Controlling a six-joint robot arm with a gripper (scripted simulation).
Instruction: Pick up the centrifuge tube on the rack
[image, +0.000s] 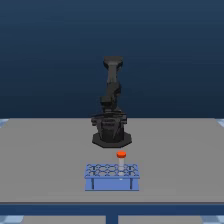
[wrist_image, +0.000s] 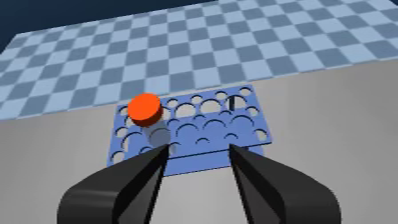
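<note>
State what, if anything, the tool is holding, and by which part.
Nothing is held. The tool is open and empty, apart from the centrifuge tube, which stands in the rack.

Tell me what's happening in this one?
A single robot arm stands on a grey table, behind a blue rack. One tube with an orange cap stands upright in the rack, toward the exterior view's right. The wrist view shows the gripper open and empty, above the rack with the tube's cap beyond its fingertips. Nothing has been grasped yet.
</note>
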